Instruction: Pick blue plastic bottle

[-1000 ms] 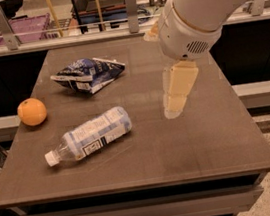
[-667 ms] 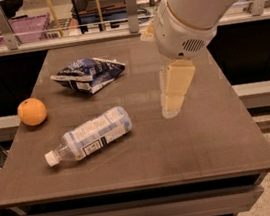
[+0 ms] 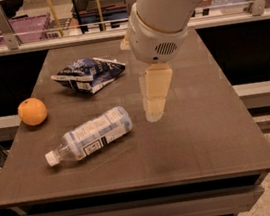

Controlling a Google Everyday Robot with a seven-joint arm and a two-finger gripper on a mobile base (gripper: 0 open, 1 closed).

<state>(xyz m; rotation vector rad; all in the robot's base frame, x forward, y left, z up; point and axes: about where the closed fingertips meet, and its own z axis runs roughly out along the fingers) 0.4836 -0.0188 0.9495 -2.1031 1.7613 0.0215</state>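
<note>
The blue plastic bottle [image 3: 91, 136] lies on its side on the brown table [image 3: 200, 140], front left, its white cap pointing to the front left and its label with a dark barcode patch facing up. My gripper [image 3: 154, 108] hangs from the large white arm above the table's middle, a little to the right of the bottle's base and apart from it. Its cream-coloured fingers point down.
An orange [image 3: 32, 111] sits near the table's left edge. A crinkled dark-blue-and-white snack bag [image 3: 88, 74] lies behind the bottle. A counter with a rail and crates runs along the back. The table's edges drop off to the floor at front and right.
The arm and gripper have moved left, toward the bottle. The bottle, orange and bag have not moved.
</note>
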